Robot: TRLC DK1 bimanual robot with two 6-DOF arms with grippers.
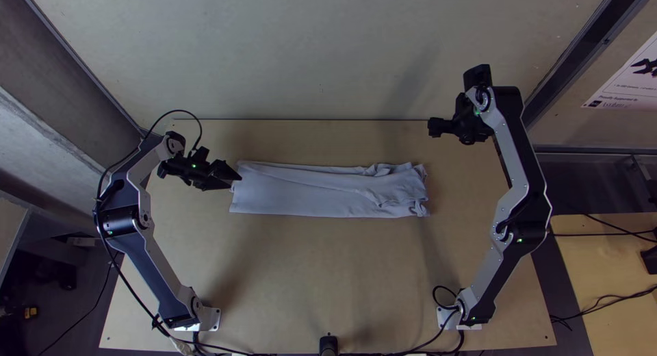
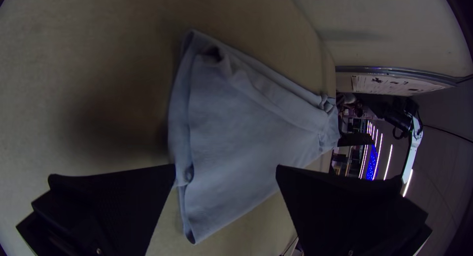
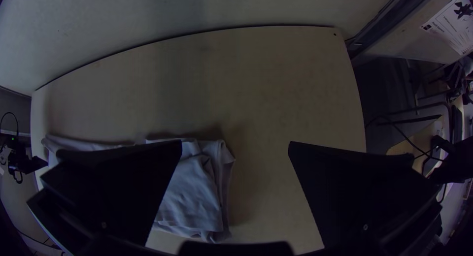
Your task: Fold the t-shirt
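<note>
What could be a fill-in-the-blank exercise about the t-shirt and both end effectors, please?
The left end effector has its fingers ____, not shut.
The right end effector is farther from the t-shirt than the ____ one.
The t-shirt's more crumpled end lies on the robot's ____ side.

Missing words: open; left; right.

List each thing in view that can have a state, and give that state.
T-shirt: folded into a long strip, lying on the table, rumpled at its right end.
Left tool: open, at the strip's left end.
Right tool: open, clear of the shirt.
Green light on the right arm: lit.
</note>
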